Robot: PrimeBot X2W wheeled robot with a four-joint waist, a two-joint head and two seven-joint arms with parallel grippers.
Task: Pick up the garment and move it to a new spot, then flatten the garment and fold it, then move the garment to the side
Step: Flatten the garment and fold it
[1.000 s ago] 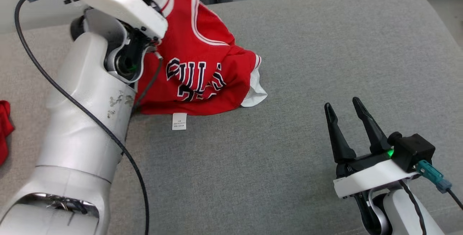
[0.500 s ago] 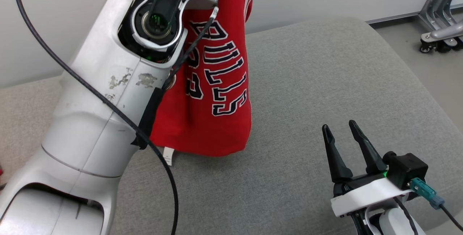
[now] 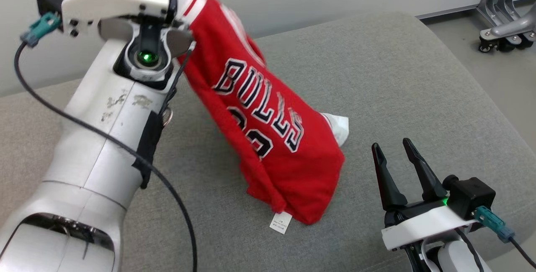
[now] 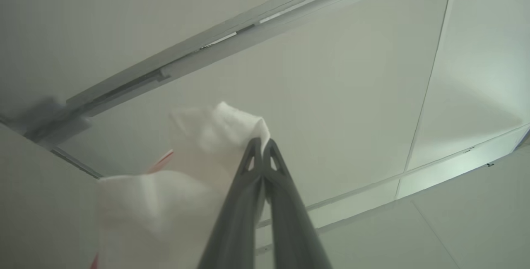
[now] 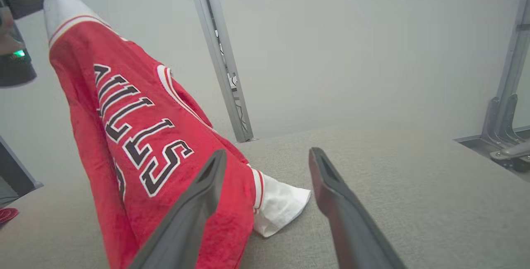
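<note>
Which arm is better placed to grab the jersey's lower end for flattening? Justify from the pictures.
Right. The left tool is shut on the jersey at its white trim, holding it up. The right tool is open and free, close beside the jersey's lower end resting on the grey cushion.

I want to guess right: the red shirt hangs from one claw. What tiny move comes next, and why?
Probably the left gripper lowers the jersey onto the grey cushion: it pinches the white trim up high, the hem already touches down, and the right gripper stands open.
</note>
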